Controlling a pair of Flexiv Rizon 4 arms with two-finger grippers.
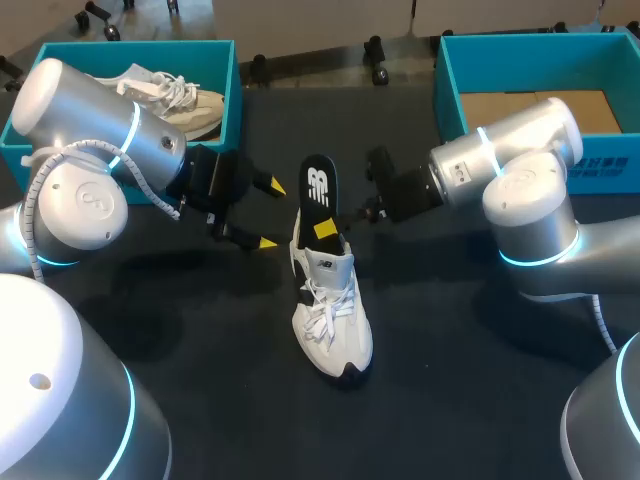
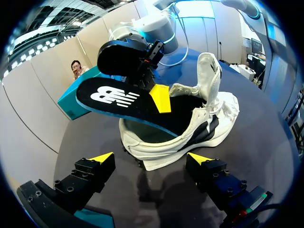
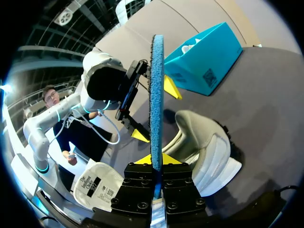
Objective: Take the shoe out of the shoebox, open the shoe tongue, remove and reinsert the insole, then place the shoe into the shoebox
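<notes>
**Item: insole half out of shoe, right pincer holding it, left pincer idle**

Head view. The white shoe stands upright mid-table, toe towards the robot. The black insole rises out of its opening, the fore end inside and the heel end in the air. The right gripper is clamped on the insole near the shoe's collar. The left gripper is spread wide and holds nothing, just beside the insole. One teal shoebox at the far left holds a second shoe. The other shoebox at the far right shows only its cardboard floor. Both stand well apart from the shoe. Bare table lies on the near side.

Left wrist view. The shoe lies ahead of the spread fingers, untouched, with its tongue lifted.

Right wrist view. The insole is seen edge-on, pinched between both fingers.

Risks, as judged.
- Nothing steadies the shoe, so drag from the insole may slide or tip it.
- The insole may buckle or catch on the collar or tongue.
- The two pincers work close together, so a sideways swing risks contact.
</notes>
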